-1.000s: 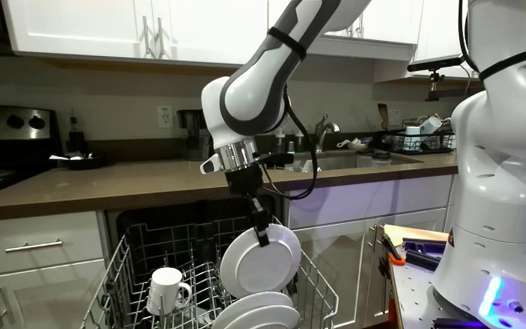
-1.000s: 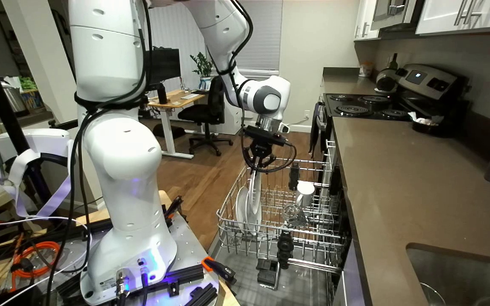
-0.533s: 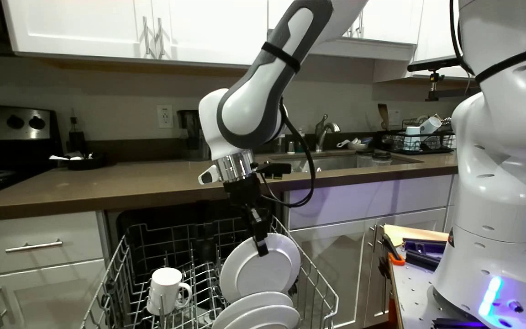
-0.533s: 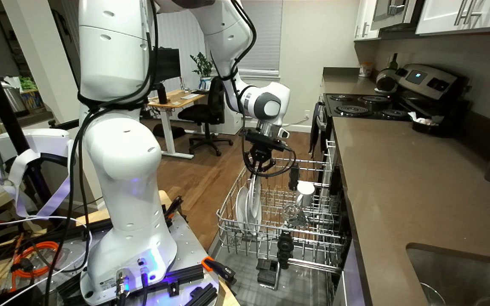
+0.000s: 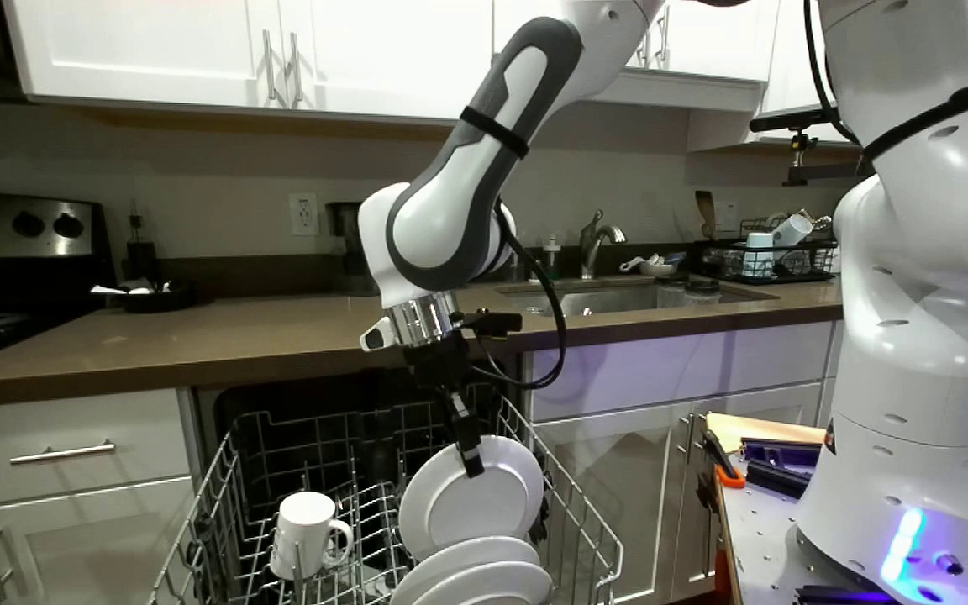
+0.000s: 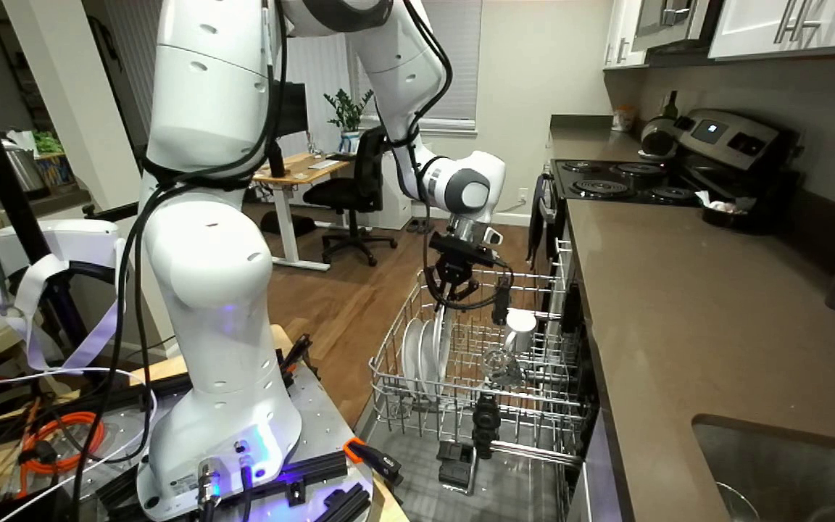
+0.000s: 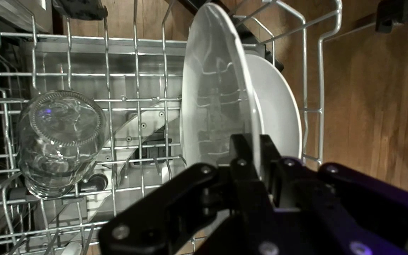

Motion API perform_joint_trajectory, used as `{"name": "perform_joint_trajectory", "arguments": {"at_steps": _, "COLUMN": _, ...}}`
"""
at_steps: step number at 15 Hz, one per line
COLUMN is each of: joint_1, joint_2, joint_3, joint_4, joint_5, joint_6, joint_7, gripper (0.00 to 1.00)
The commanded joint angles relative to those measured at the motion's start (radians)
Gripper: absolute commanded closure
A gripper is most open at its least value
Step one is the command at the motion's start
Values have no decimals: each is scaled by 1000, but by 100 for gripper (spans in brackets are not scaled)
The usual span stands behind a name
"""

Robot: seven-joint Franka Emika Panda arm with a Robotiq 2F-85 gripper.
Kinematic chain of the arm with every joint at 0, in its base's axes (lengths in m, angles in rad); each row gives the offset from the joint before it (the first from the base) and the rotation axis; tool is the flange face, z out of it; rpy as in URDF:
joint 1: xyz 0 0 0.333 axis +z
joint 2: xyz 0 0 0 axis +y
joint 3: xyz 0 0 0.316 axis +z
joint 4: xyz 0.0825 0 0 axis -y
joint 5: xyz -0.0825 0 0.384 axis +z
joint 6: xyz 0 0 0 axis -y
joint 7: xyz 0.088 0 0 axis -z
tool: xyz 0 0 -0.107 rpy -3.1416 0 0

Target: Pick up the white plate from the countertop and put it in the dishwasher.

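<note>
White plate (image 5: 492, 504), tilted, in dishwasher rack (image 7: 321, 78).
Gripper (image 7: 254, 147): fingers pinching rim, twelve o'clock in an exterior view; there, mug (image 5: 299, 538) at nine o'clock, two more plates (image 5: 488, 590) at six.

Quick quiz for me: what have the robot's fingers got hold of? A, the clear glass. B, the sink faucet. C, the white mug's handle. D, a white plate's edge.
D, because the wrist view shows a white plate gripped at its edge between the fingers, with the clear glass apart from them, off to one side.
</note>
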State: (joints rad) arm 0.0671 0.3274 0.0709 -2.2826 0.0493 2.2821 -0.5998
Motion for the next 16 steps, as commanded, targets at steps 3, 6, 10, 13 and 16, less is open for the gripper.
{"name": "perform_joint_trajectory", "arguments": {"at_steps": 3, "joint_1": -34, "joint_2": 61, "joint_3": 29, "joint_4": 48, "joint_5": -22, "joint_6": 6, "joint_7": -4, "gripper": 93}}
{"name": "perform_joint_trajectory", "arguments": {"at_steps": 6, "joint_1": -35, "joint_2": 88, "joint_3": 30, "joint_4": 60, "joint_5": -30, "joint_6": 13, "joint_7": 1, "gripper": 93}}
{"name": "perform_joint_trajectory", "arguments": {"at_steps": 10, "joint_1": -40, "joint_2": 121, "joint_3": 30, "joint_4": 76, "joint_5": -45, "joint_6": 24, "joint_7": 4, "gripper": 93}}
{"name": "perform_joint_trajectory", "arguments": {"at_steps": 13, "joint_1": -36, "joint_2": 145, "joint_3": 26, "joint_4": 86, "joint_5": -75, "joint_6": 31, "joint_7": 15, "gripper": 93}}
{"name": "perform_joint_trajectory", "arguments": {"at_steps": 16, "joint_1": -30, "joint_2": 148, "joint_3": 26, "joint_4": 80, "joint_5": -105, "joint_6": 41, "joint_7": 33, "gripper": 93}}
